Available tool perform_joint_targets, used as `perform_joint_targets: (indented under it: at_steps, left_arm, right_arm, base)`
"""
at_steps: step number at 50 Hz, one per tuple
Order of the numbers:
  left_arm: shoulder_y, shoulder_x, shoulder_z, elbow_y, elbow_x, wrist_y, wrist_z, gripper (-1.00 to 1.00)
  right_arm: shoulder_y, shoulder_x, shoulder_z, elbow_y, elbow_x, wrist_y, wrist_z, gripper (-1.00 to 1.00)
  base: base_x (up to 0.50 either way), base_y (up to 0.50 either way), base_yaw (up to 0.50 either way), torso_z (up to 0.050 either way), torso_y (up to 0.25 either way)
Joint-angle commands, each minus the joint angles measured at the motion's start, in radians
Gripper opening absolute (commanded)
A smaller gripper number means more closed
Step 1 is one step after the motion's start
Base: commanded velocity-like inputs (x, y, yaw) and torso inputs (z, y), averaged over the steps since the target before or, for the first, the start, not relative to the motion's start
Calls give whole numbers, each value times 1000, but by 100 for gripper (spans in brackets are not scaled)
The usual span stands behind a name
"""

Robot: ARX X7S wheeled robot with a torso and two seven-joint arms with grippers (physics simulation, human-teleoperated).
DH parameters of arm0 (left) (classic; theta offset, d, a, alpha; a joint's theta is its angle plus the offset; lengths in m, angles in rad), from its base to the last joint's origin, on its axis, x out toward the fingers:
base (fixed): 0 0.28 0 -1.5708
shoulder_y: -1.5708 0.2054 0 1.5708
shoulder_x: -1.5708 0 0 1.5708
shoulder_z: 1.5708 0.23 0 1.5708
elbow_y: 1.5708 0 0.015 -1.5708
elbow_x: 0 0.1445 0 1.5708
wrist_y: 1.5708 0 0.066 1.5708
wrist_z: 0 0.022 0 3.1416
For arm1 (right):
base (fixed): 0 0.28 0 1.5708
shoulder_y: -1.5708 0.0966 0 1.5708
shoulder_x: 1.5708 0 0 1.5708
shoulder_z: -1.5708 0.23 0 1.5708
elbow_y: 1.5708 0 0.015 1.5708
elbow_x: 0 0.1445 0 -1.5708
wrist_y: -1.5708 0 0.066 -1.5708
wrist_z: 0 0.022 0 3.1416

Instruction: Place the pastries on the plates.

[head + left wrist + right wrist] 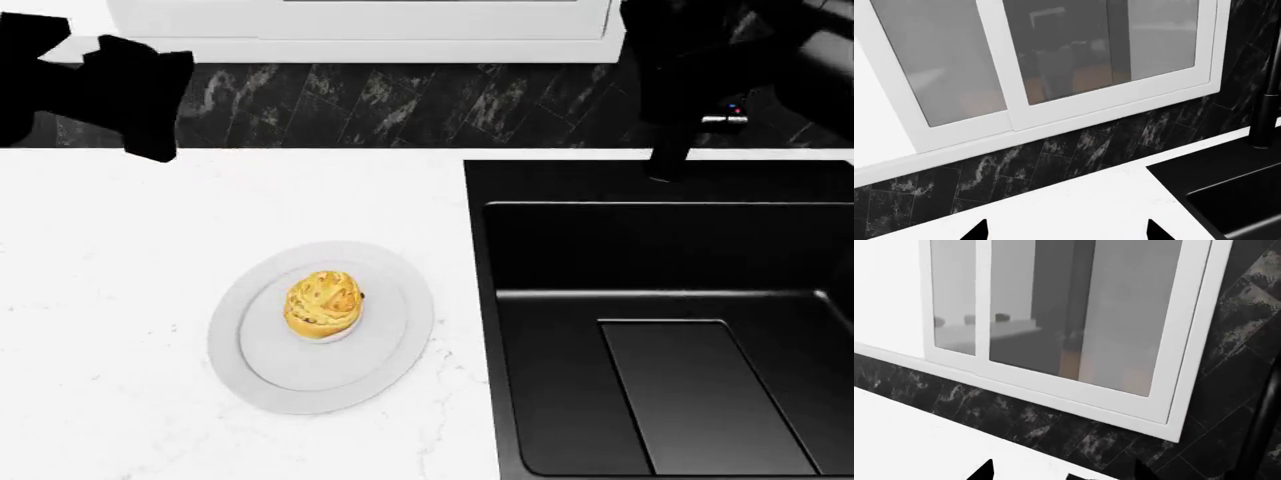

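Fingers (pixel 981 231) of both arms spread, empty; bun (pixel 323 303) on pale plate (pixel 262 370) beside sink (pixel 667 250)

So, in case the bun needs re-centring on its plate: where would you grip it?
Probably across the lumpy sides of the bun, coming straight down from above: it sits upright on the white plate, with open rim all round.

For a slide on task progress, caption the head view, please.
Golden bun sits on the pale plate on the white counter, left of the black sink; both arms raised.
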Motion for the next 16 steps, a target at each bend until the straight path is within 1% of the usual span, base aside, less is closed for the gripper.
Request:
perform_joint_targets:
  at_steps: [1,4,10,13,16]
  left_arm:
    - [-104,-8,32,-43,-3,-33,11,100]
    - [-136,-2,45,-76,56,-37,63,100]
    - [-228,31,96,-133,126,-59,122,100]
    - [-245,36,113,-143,152,-59,144,100]
    - [-247,36,120,-139,156,-54,152,100]
  right_arm:
    - [110,21,12,13,48,62,17,100]
    - [121,23,9,13,48,71,22,100]
    - [152,11,0,51,14,82,2,100]
    - [156,7,-3,57,4,83,-3,100]
    - [253,-9,-15,101,47,146,28,100]
  base:
    - [0,0,0,0,0]
    - [0,0,0,0,0]
    - [0,0,0,0,0]
    - [0,0,0,0,0]
    - [0,0,0,0,0]
